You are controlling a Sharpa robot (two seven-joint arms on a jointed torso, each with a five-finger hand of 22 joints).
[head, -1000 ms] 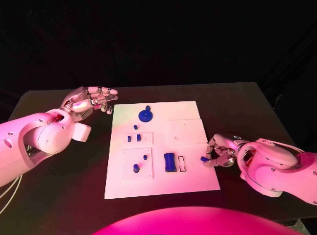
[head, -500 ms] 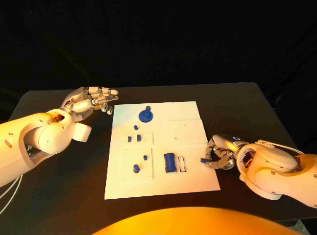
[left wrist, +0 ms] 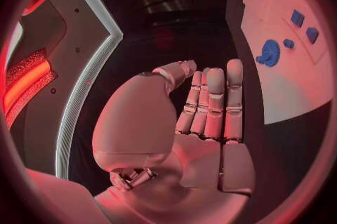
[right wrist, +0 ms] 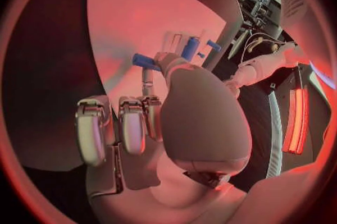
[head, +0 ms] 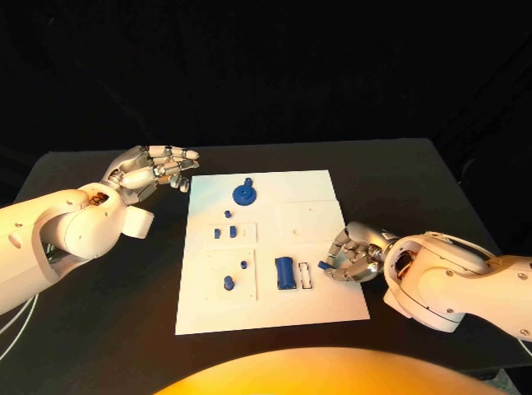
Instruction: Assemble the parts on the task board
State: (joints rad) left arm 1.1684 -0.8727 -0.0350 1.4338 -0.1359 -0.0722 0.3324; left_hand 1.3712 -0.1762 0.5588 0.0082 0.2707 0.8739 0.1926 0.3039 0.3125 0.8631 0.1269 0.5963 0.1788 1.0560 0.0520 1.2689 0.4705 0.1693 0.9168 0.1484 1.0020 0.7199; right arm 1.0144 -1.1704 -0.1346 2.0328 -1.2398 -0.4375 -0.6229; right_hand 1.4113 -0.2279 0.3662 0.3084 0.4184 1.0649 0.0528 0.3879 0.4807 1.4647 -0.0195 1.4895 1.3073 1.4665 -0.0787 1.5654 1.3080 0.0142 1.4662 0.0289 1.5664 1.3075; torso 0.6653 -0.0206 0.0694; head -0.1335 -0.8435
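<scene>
The white task board (head: 316,184) lies in the middle of the black table. On it are a blue gear (head: 243,195), a blue block (head: 284,272) beside a white slot, and several small blue pieces (head: 228,282) on the left plates. My right hand (head: 351,257) hovers over the board's right edge and pinches a small blue peg (head: 326,266) between thumb and a finger; the right wrist view shows the peg (right wrist: 145,61) at the fingertips (right wrist: 163,59). My left hand (head: 153,169) is raised left of the board's far corner, holding nothing, fingers straight (left wrist: 210,106).
Bare black table (head: 420,189) surrounds the board on all sides. In the left wrist view, the gear (left wrist: 269,53) and two small blue squares (left wrist: 305,26) sit on the board (left wrist: 281,89) beyond the hand.
My right hand has moved left from the board's right edge onto the board, carrying the small blue peg closer to the blue block. The left hand has not moved.
</scene>
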